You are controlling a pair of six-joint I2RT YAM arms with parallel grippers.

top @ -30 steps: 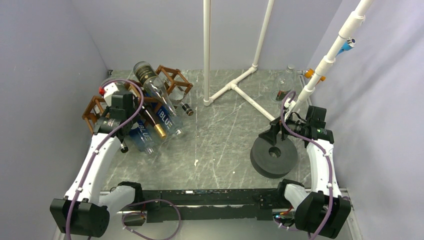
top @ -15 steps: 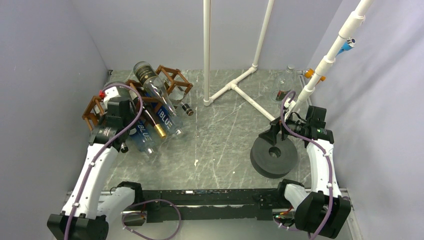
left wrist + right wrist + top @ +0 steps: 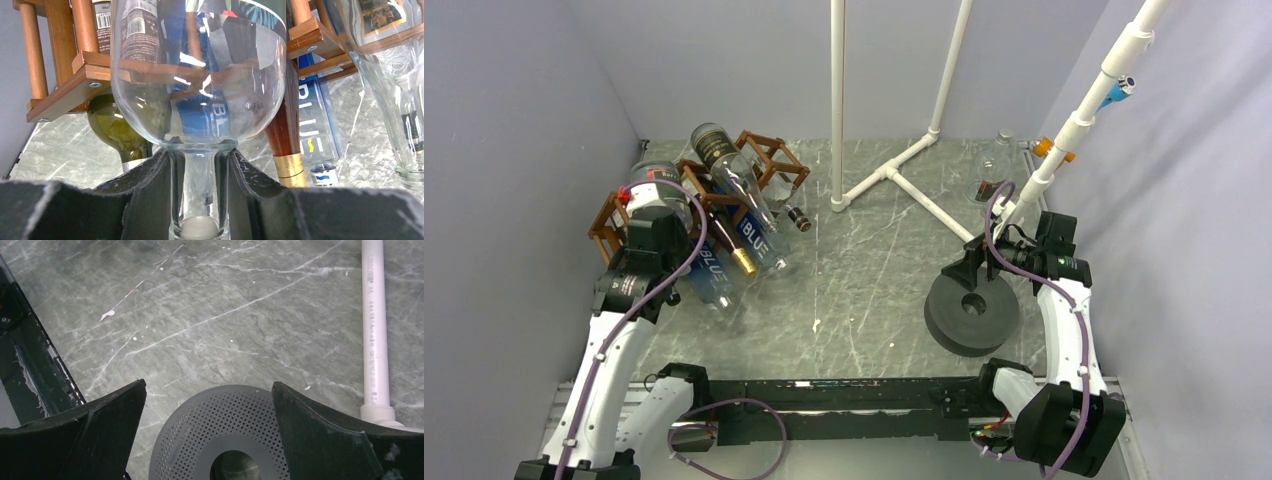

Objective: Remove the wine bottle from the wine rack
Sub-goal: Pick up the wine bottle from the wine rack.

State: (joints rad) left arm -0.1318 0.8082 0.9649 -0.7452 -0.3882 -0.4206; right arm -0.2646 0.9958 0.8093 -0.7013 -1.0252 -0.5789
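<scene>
You have bare table (image 3: pixel 864 290) between the wine rack (image 3: pixel 60 92) and black disc (image 3: pixel 949 322); neighbouring bottles (image 3: pixel 754 235) crowd the rack's front.

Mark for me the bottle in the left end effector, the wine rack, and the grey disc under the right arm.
clear bottle (image 3: pixel 200 100): left wrist view, glass body above the neck.
wine rack (image 3: pixel 62 95): left wrist view, wooden rail at left.
grey disc (image 3: pixel 999 318): top view, top face right of the hole.

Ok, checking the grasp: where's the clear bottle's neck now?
Left wrist view, bottom centre: the clear bottle has its neck clamped in the left tool, body lying in the wine rack, beside a green bottle.
</scene>
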